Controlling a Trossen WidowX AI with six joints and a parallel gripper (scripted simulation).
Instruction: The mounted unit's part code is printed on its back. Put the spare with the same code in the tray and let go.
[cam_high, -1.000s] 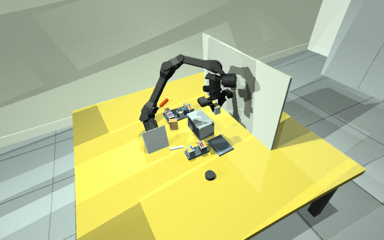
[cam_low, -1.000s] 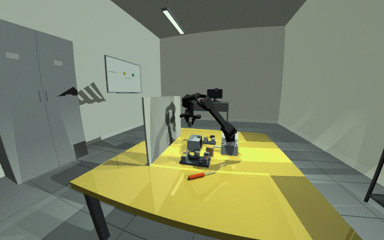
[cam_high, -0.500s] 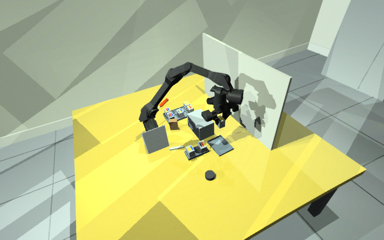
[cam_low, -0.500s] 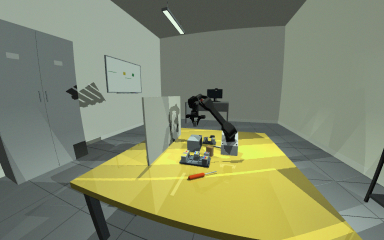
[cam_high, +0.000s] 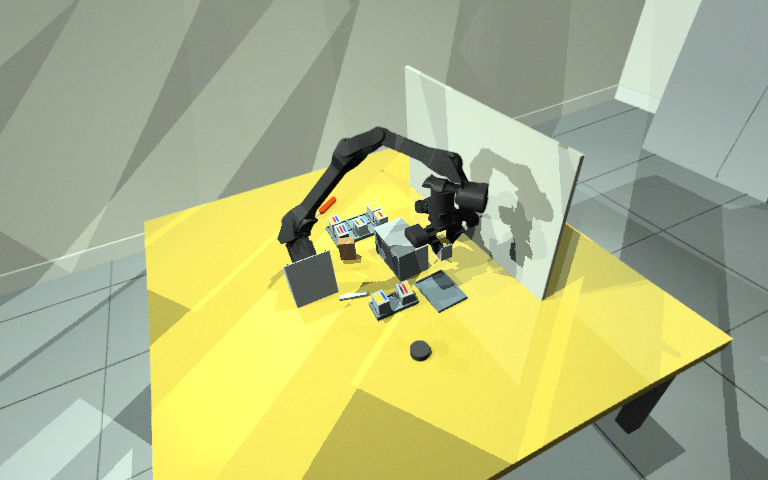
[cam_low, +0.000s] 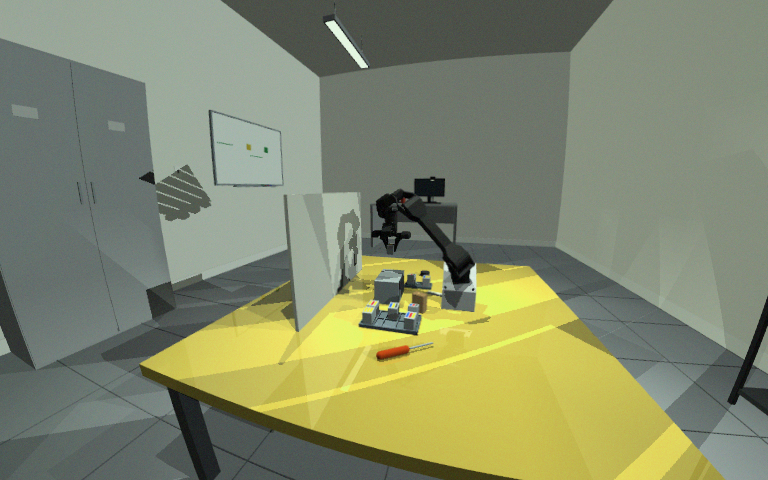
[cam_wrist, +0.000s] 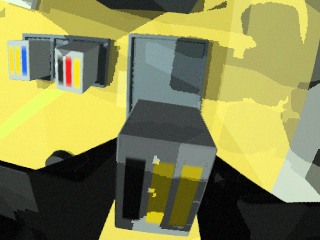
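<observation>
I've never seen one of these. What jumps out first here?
The black arm arches over the yellow table, its fingers shut on a small grey block with yellow stripes, held above the flat tray. Beside it stands a tall white board, and a red screwdriver lies nearer the table's edge.

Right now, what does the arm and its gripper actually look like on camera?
The arm is matte black throughout, built of slim boxy links with rounded joint housings. It rises from a pale grey block base. The gripper is black too, with a bulky wrist and short fingers. No cables or markings are visible.
</observation>
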